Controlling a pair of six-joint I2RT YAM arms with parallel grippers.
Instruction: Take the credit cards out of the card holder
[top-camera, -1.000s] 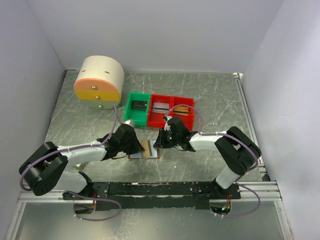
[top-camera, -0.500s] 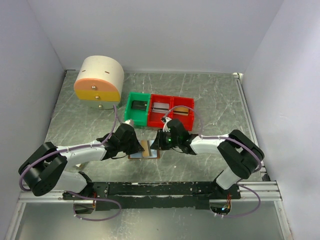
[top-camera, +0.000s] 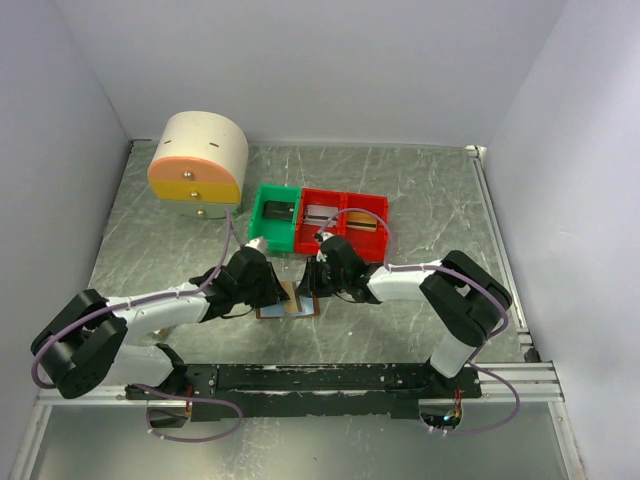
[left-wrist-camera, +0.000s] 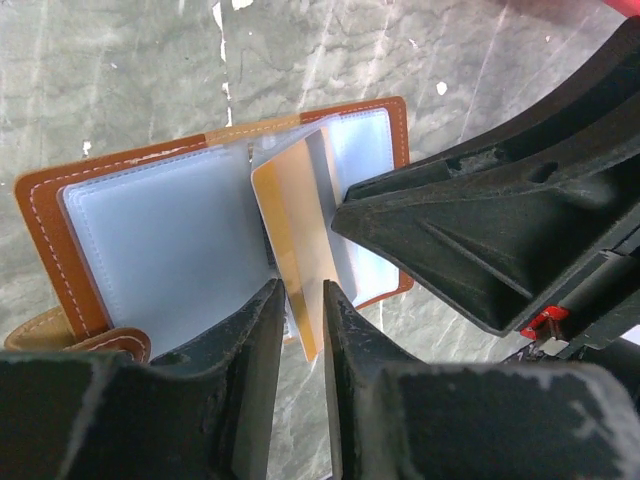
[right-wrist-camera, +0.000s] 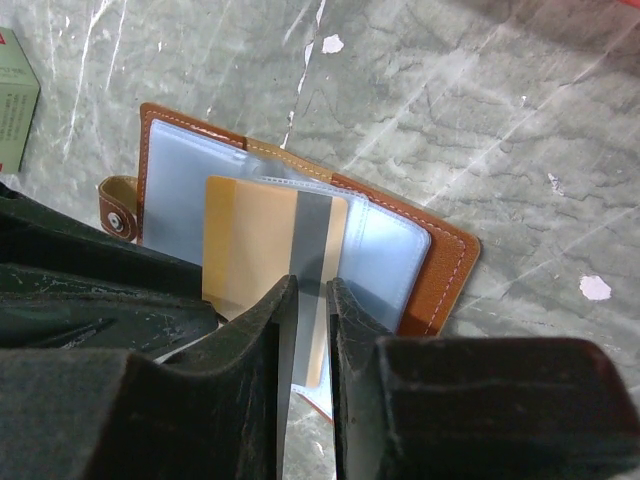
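Note:
The card holder (top-camera: 286, 309) lies open on the table between both grippers, brown with pale-blue panels (left-wrist-camera: 150, 240) and a snap tab (right-wrist-camera: 118, 205). An orange-yellow credit card (left-wrist-camera: 295, 230) with a grey stripe (right-wrist-camera: 312, 235) stands tilted up out of the holder's middle. My left gripper (left-wrist-camera: 303, 292) has its jaws slightly open at the card's lower end. My right gripper (right-wrist-camera: 312, 292) is slightly open, with its tips down on the holder's right panel (right-wrist-camera: 395, 265) just beside the card. Its finger (left-wrist-camera: 450, 230) fills the right of the left wrist view.
A green bin (top-camera: 275, 215) and a red two-part bin (top-camera: 345, 222) stand just behind the holder. A round wooden drawer box (top-camera: 198, 160) sits at the back left. A small pale box with a red edge (right-wrist-camera: 15, 110) lies near the holder.
My right gripper has moved left and closer to the holder. The left gripper stays at the holder with the card.

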